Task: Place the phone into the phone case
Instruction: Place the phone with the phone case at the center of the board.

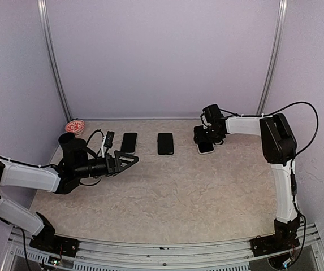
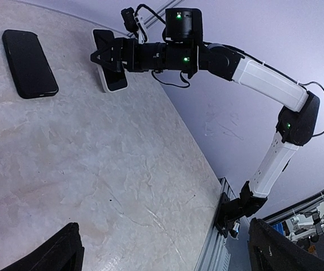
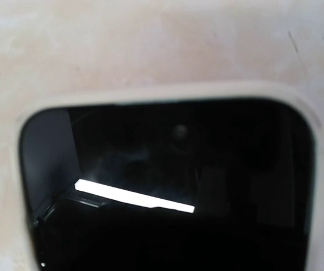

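Far left of the middle black phone (image 1: 165, 143), a pink dish (image 1: 75, 126) sits at the back corner of the worktop (image 1: 167, 197). The left pincer (image 1: 131, 164) hovers left of that phone and nearer the arm bases, spread wide and empty. Just left of the phone lies a black slab (image 1: 129, 142), phone or case, I cannot tell. To its right, the right pincer (image 1: 206, 139) sits over the white-rimmed phone (image 1: 205, 149); I cannot tell whether it pinches it.

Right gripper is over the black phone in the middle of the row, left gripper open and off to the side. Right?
Not quite: the top external view shows the right gripper over the white-rimmed phone at the row's right end. The left gripper is open, aside.
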Robot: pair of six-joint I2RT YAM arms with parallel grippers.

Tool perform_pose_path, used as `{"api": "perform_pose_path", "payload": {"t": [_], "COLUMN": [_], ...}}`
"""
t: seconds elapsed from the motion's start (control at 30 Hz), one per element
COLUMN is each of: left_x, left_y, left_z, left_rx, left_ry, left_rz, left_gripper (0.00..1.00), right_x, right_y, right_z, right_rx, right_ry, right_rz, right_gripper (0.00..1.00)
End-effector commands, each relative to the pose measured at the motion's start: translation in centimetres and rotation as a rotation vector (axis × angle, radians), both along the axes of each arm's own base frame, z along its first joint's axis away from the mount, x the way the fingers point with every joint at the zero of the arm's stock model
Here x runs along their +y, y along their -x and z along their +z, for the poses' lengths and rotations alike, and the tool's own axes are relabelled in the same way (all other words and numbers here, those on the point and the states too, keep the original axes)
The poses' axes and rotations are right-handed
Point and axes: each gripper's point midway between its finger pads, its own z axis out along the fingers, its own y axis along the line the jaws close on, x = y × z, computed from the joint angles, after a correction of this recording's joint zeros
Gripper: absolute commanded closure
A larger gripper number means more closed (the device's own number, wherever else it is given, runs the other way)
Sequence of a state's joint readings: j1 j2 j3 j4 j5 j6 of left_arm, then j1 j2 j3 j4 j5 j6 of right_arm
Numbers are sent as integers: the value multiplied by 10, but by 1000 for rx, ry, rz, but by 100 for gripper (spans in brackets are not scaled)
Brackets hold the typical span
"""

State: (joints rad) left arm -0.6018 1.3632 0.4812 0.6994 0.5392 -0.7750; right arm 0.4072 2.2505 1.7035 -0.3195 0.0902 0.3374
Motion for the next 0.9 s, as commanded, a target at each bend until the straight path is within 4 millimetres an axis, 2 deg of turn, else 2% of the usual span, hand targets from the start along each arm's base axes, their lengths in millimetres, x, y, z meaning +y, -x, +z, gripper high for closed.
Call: {"api": "perform_pose_path", "payload": {"t": [0.0, 0.4, 0.87], "left_x": [2, 1, 1], "left_y": [0, 0, -2], "left_z": [3, 4, 5], "left_rx": [-22, -21, -25], "left_ry": [-10, -12, -11], "left_rz": [8, 10, 13], "left_gripper": [1, 1, 1], "right_x": [-1, -2, -4], "right_y": [-20, -33, -35], "right_z": [15, 2, -17], "right_rx": [-47, -20, 26], "right_ry": [-43, -78, -75], "right_rz": [-32, -47, -61], "right_gripper": [20, 19, 17]}}
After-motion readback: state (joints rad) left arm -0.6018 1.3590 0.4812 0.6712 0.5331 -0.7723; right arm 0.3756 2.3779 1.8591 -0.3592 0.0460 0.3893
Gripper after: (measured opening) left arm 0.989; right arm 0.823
